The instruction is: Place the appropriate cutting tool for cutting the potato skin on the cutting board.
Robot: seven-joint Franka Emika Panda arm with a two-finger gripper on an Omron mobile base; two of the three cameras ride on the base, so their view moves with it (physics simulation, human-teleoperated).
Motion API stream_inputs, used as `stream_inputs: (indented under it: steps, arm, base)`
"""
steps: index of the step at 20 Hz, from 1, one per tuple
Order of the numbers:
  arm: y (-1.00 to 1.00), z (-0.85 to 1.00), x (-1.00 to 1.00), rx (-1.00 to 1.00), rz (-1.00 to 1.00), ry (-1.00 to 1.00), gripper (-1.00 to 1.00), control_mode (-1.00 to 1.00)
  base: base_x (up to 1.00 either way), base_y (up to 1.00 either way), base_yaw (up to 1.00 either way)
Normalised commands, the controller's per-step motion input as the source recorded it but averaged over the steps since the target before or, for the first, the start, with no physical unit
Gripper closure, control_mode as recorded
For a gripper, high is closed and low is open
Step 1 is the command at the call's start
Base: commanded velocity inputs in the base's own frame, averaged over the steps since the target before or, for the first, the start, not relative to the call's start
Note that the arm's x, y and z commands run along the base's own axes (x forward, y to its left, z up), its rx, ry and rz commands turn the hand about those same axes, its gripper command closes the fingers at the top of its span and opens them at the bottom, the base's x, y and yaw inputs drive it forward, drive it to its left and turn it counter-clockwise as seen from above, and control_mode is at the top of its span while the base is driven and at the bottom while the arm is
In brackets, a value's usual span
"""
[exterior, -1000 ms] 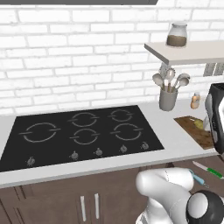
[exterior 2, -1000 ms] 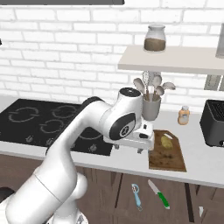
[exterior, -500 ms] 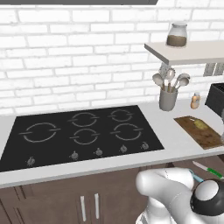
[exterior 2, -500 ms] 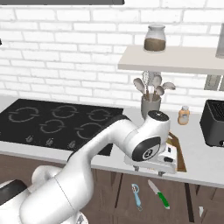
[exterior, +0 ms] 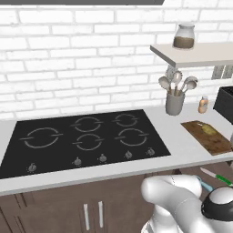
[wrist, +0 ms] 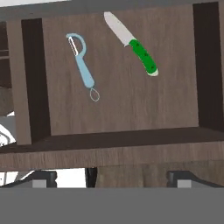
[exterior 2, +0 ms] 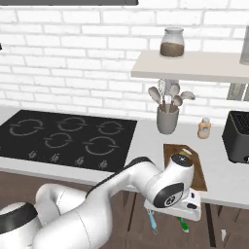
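Light-blue-handled slim peeler [wrist: 83, 65] lies in wooden drawer [wrist: 118, 118]; centre over its handle (avoid green-handled knife [wrist: 133, 43]). Pincer spacing: wide open.

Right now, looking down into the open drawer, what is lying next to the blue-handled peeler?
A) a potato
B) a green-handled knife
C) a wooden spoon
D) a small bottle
B: in the hand view the peeler lies on the drawer floor with a green-handled knife beside it, apart from it; the potato sits on the cutting board up on the counter.
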Motion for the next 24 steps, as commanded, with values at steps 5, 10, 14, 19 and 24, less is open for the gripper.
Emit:
stream_inputs:
  steps: [5, 10, 14, 19, 24]
  arm:
    - [-0.20, -0.63, 0.13, 0.00, 0.00, 0.18, -1.00, -1.00]
    - [-0.04, -0.57, 0.17, 0.00, 0.00, 0.19, -1.00, -1.00]
    - [-0.02, -0.75, 0.04, 0.00, 0.00, 0.02, -1.00, -1.00]
    - [-0.17, -0.41, 0.05, 0.00, 0.00, 0.01, -1.00, -1.00]
    - [-0.12, -0.40, -0.04, 0.00, 0.00, 0.02, -1.00, -1.00]
  base:
    - [0.00, 0.00, 0.00]
    - [0.00, 0.00, 0.00]
    - [0.00, 0.00, 0.00]
    - [0.00, 0.00, 0.00]
    - [0.00, 0.00, 0.00]
